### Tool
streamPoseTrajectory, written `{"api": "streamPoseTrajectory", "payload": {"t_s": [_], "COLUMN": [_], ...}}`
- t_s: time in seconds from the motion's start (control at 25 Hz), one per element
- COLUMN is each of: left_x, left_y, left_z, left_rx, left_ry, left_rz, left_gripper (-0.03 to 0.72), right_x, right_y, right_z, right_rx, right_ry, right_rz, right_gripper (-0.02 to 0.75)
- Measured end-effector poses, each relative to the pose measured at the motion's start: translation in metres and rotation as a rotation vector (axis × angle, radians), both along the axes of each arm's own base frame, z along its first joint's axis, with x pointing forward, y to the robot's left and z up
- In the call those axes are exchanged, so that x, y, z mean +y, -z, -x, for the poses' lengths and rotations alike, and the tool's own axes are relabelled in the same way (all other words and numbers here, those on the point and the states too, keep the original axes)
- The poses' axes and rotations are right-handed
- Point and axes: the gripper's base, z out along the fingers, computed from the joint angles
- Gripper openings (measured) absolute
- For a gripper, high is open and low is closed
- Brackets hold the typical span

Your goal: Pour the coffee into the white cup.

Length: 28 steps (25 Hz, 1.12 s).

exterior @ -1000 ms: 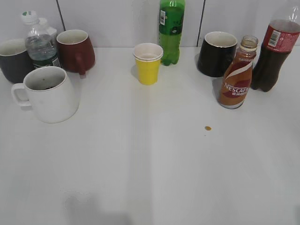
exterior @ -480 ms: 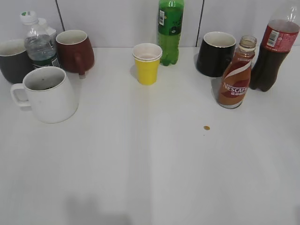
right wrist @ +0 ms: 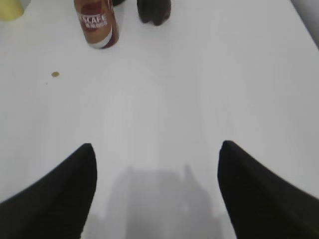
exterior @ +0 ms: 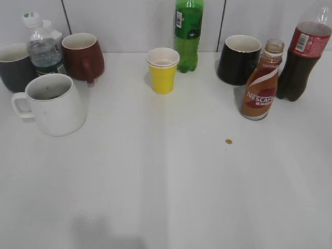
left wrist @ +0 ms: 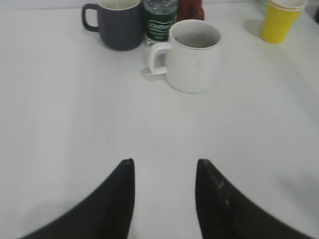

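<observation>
The NESCAFE coffee bottle [exterior: 262, 82] stands uncapped at the right of the table, with brown coffee inside; the right wrist view shows its lower part [right wrist: 97, 24]. The large white cup [exterior: 53, 104] stands at the left with its handle to the left, and it shows in the left wrist view [left wrist: 192, 55]. My left gripper [left wrist: 164, 167] is open and empty over bare table, well short of the white cup. My right gripper [right wrist: 157, 149] is wide open and empty, well short of the bottle. Neither gripper shows in the exterior view.
A yellow paper cup [exterior: 163, 70] and green bottle [exterior: 188, 33] stand at the back middle. A black mug [exterior: 238, 59] and cola bottle [exterior: 303, 57] flank the coffee. A dark red mug [exterior: 83, 56], water bottle [exterior: 43, 46] and grey mug [exterior: 14, 65] stand behind the white cup. A brown drop [exterior: 228, 141] lies on the table.
The exterior picture shifted very slightly between one second ago and half a second ago; no object on the table has moved.
</observation>
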Motion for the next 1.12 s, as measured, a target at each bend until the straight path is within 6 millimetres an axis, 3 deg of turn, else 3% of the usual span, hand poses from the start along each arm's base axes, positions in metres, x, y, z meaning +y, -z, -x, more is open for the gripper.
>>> {"api": "streamPoseTrajectory", "payload": {"t_s": [0.28,1.12], "left_x": [-0.0008,-0.0009], "left_y": [0.0000,0.0000], "left_z": [0.0001,0.0001], "left_rx": [0.000,0.000], "left_ry": [-0.088,-0.094], "left_rz": [0.000,0.001], "left_gripper": [0.315,0.315], "right_x": [-0.0002,-0.0002], "right_y": [-0.0002,-0.0004], "right_z": [0.0039,0.0039], "right_rx": [-0.031,-0.032], "right_ry": [0.003,0.003], "right_rz": [-0.002,-0.002], "right_gripper": [0.589,0.589]}}
